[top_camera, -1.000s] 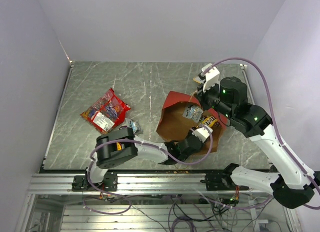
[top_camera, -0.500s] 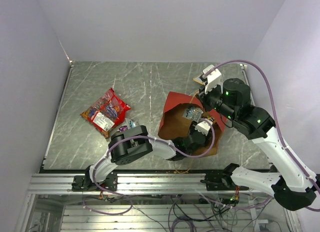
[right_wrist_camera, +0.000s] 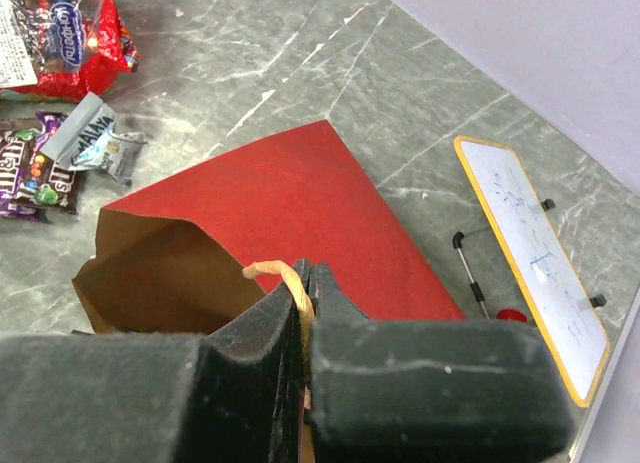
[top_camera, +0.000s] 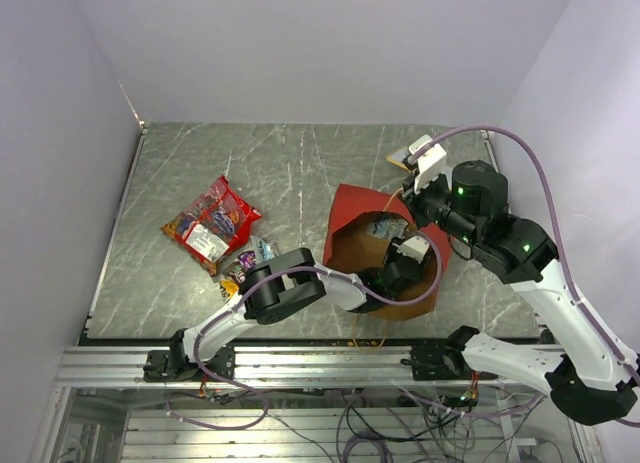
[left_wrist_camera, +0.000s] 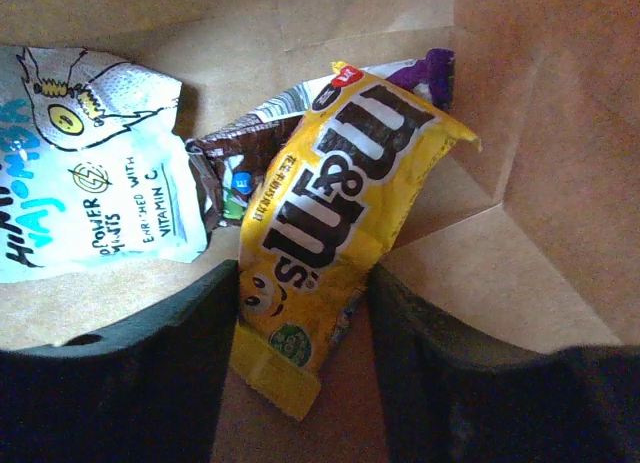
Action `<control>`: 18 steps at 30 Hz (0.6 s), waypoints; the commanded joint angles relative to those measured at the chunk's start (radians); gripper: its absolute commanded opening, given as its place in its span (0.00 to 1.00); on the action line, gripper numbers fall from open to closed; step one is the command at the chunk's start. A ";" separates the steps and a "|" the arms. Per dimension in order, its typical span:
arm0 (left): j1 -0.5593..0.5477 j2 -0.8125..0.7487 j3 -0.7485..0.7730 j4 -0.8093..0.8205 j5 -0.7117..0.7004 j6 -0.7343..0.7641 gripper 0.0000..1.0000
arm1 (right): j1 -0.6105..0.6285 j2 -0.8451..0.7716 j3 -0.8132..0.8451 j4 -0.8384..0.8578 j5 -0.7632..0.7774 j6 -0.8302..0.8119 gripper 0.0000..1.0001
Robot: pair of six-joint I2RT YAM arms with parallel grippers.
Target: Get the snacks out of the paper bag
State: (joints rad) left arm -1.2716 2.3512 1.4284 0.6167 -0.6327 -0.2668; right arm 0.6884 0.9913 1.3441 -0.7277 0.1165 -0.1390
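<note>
My left pincer [left_wrist_camera: 302,288] deep inside the brown paper bag [left_wrist_camera: 540,183], jaws spread, glossy crinkled yellow packet [left_wrist_camera: 340,193] lying between my fingers, matte white pouch [left_wrist_camera: 90,173] just left, my right pincer [right_wrist_camera: 303,283] clenched on the bag's thin loop handle [right_wrist_camera: 270,271].

Left wrist view, centre of frame: the yellow packet [left_wrist_camera: 340,213] carries the brand "m&m's" in large brown letters. Upper left: the white-and-blue packet [left_wrist_camera: 90,173] reads "POWER MINTS" and "ENRICHED WITH VITAMIN C". Right wrist view, upper left: the print on the red bag [right_wrist_camera: 100,53] is too blurred to read.

White arm links [top_camera: 585,323], black joints [top_camera: 478,193], green lights [top_camera: 462,192], lilac cables [top_camera: 490,129], black gripper pads [right_wrist_camera: 245,383]
</note>
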 commanded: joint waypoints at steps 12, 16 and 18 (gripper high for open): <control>0.014 -0.084 0.031 -0.180 0.059 -0.004 0.13 | 0.001 -0.032 -0.019 0.015 -0.004 -0.042 0.00; 0.012 -0.158 0.006 -0.261 0.105 -0.058 0.09 | 0.001 -0.043 -0.043 0.039 -0.002 -0.028 0.00; 0.012 -0.193 0.016 -0.345 0.146 -0.089 0.08 | -0.001 -0.042 -0.050 0.046 0.000 -0.012 0.00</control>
State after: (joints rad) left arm -1.2621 2.2669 1.4403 0.4099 -0.5697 -0.2829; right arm 0.6884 0.9668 1.3125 -0.7193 0.1158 -0.1684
